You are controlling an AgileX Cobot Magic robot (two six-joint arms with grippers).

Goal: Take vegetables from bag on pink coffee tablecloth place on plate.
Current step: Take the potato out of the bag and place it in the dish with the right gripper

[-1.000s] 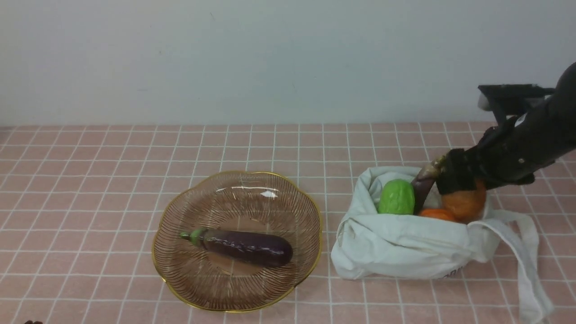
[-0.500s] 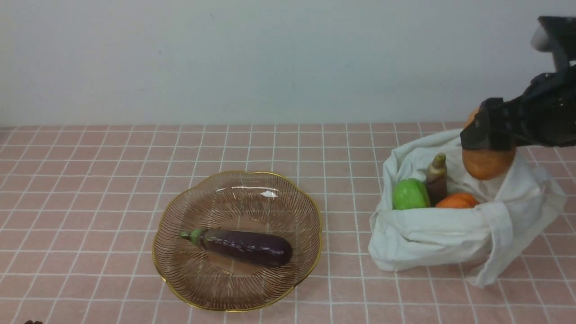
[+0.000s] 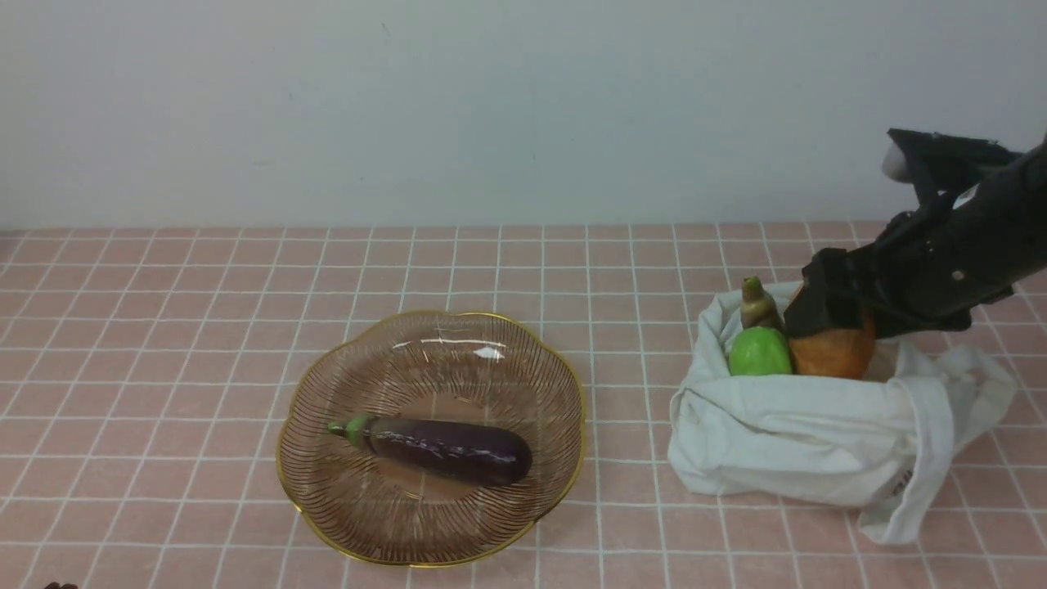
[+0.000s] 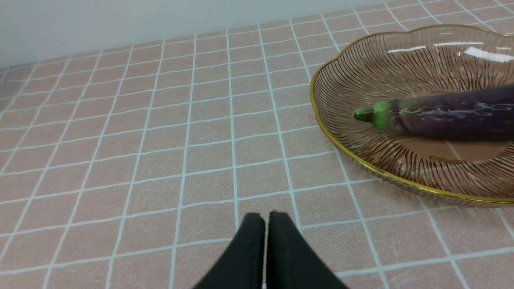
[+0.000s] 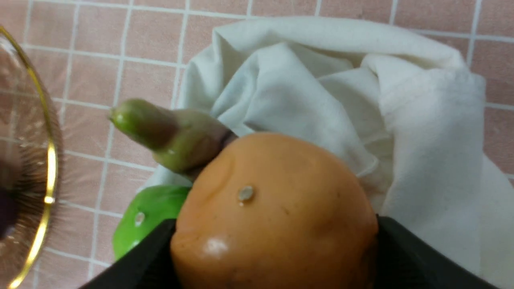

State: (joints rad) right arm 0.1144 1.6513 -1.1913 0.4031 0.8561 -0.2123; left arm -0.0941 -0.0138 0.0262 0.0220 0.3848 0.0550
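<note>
Front: right tool (image 3: 830, 321) clamps the potato (image 3: 836, 357) at the bag (image 3: 785, 442) mouth, beside the gourd (image 3: 759, 352); one eggplant (image 3: 450, 448) lies on the plate (image 3: 491, 368). Left wrist: left tool (image 4: 266, 224) fingers pressed together above the pink tablecloth (image 4: 160, 140). Right wrist: potato fills the grip, touching a second eggplant (image 5: 160, 132).

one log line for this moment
right gripper: shut on potato, at bag mouth | left gripper: shut, empty | plate: eggplant | in bag: gourd, second eggplant
</note>
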